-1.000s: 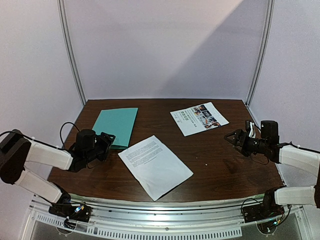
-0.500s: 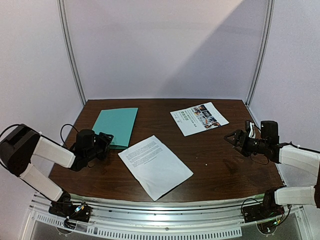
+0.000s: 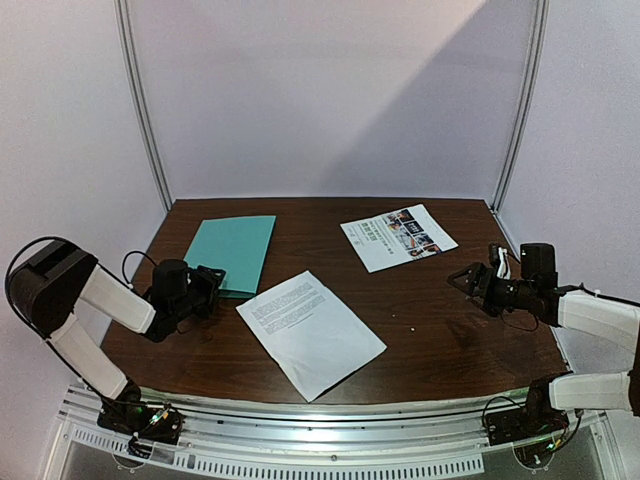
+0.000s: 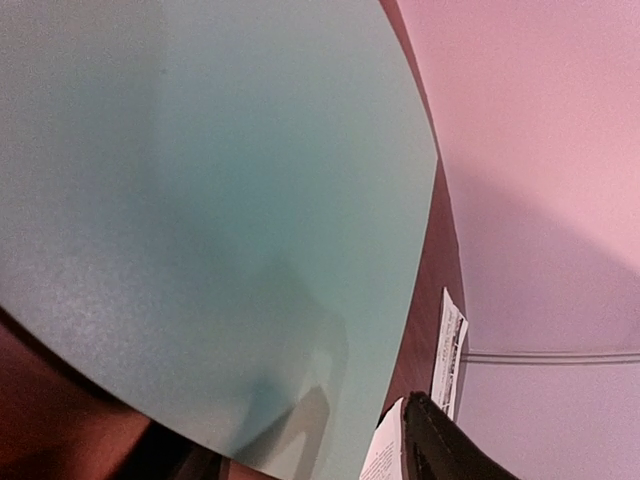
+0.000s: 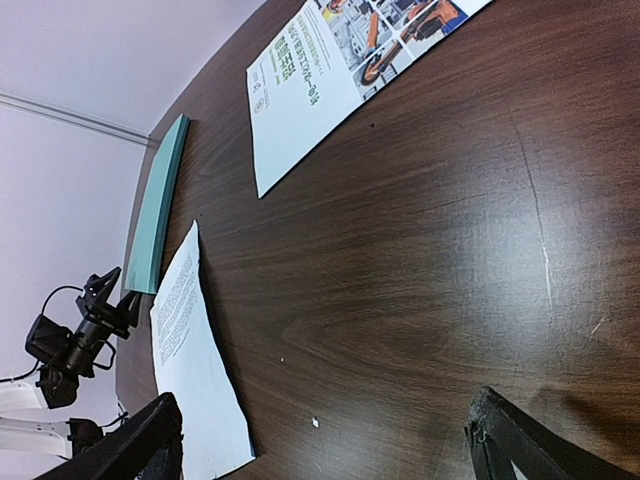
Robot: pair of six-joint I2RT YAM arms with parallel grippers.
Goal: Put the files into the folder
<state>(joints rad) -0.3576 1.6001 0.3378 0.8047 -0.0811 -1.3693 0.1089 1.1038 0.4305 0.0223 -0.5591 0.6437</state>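
The teal folder (image 3: 232, 253) lies closed at the table's back left. The plain white text sheet (image 3: 310, 332) lies at the front middle. The colour photo sheet (image 3: 398, 237) lies at the back right. My left gripper (image 3: 212, 281) is low at the folder's near edge and looks open and empty. In the left wrist view the folder (image 4: 220, 200) fills the left and middle of the frame, with one finger (image 4: 450, 445) at the lower right. My right gripper (image 3: 462, 280) is open and empty, low over bare table at the right. In its own view the fingers (image 5: 510, 445) stand wide apart.
The dark wooden table (image 3: 440, 340) ends in a metal rail at the front. White walls and two upright poles (image 3: 145, 110) close off the back. In the right wrist view the colour sheet (image 5: 340, 70), folder edge (image 5: 158, 205) and text sheet (image 5: 190, 370) show.
The left arm's upper links have swung up and inward while its gripper has stayed at the folder's near edge. The right arm has barely moved.
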